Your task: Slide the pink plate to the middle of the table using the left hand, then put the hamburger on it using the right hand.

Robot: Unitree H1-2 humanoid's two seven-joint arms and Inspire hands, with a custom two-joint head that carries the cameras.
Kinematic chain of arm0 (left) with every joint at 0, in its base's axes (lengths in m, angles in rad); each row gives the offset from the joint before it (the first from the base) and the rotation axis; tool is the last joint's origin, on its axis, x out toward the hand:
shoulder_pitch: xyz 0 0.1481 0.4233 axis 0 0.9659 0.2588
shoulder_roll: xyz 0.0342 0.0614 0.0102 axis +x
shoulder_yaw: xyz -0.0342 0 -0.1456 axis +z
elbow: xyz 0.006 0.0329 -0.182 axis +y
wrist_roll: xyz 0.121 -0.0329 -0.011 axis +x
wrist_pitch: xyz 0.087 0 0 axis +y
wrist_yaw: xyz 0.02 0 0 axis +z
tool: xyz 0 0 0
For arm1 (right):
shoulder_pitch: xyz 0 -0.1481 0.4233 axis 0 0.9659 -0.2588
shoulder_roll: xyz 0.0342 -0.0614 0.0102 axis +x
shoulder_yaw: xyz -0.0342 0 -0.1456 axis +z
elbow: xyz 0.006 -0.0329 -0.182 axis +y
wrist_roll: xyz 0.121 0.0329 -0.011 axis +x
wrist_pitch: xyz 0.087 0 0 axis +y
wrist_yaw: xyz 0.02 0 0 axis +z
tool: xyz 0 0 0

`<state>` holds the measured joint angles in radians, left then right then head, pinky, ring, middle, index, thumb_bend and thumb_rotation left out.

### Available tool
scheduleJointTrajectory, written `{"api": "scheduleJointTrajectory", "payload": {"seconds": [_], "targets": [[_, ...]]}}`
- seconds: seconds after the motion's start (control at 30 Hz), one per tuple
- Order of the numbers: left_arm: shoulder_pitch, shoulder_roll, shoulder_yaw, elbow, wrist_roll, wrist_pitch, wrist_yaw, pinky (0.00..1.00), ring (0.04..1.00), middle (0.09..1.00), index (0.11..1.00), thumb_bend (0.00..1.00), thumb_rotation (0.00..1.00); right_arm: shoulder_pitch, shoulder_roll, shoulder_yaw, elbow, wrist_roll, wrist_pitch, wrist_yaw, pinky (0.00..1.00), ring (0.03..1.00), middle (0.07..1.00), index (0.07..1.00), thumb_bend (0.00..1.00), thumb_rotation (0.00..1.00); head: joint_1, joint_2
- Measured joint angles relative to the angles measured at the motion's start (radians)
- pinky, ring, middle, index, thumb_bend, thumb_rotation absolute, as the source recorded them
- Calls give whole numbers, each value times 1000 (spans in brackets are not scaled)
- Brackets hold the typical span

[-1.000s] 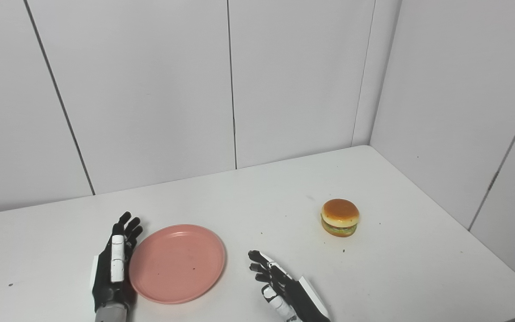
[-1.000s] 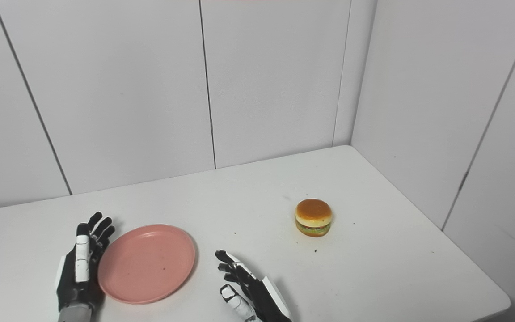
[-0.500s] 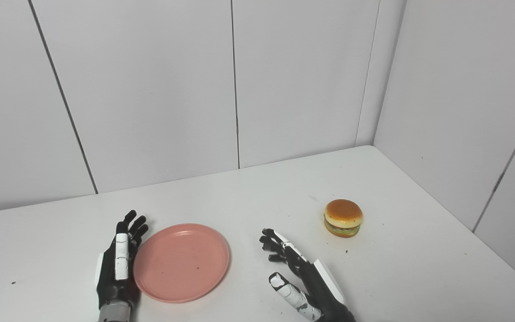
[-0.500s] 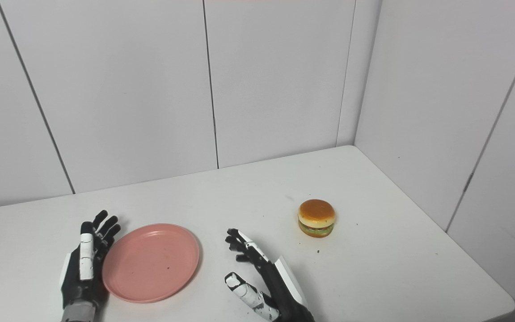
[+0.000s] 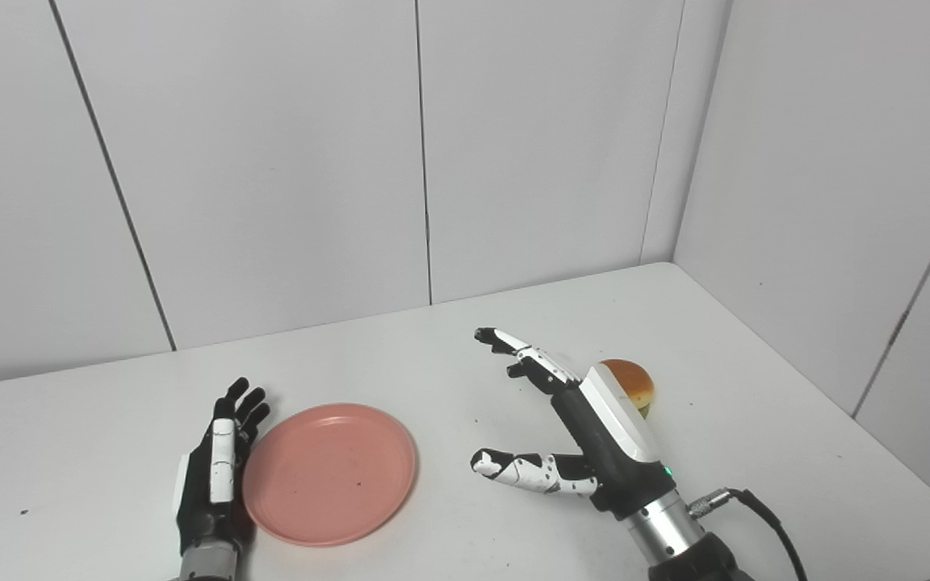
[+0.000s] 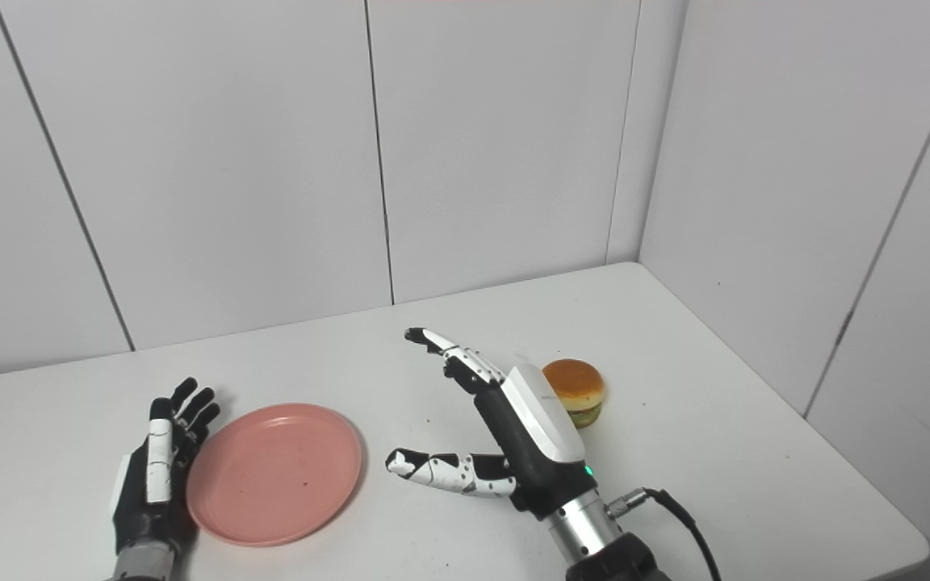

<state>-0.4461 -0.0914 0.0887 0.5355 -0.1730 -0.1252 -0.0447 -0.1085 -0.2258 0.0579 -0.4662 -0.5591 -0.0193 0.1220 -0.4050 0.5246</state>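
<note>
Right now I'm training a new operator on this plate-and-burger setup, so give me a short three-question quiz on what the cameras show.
1. True or false: the hamburger already sits on the pink plate.
2. Which hand is raised above the table with fingers spread: A) the left hand, B) the right hand, C) both?
3. Fill in: the left hand lies flat beside the plate's ____ edge.

Key
1. False: it stands on the table, right of the plate and partly hidden behind the right hand.
2. B. The right hand holds nothing.
3. Left. Whether it touches the rim cannot be told.
</note>
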Motion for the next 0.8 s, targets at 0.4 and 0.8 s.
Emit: {"api": "scheduleJointTrajectory", "payload": {"seconds": [0.4,0.8], "targets": [[-15,2,3,23,-3,-10,-5,1000,904,875,860,833,873,-125,-133,-40,67,-230,31,45,814,809,809,791,900,867,2,-5],[-14,2,3,18,-4,-10,-6,1000,905,877,857,843,887,-195,-199,-40,323,-287,31,14,733,784,782,779,912,885,15,-2]]}}
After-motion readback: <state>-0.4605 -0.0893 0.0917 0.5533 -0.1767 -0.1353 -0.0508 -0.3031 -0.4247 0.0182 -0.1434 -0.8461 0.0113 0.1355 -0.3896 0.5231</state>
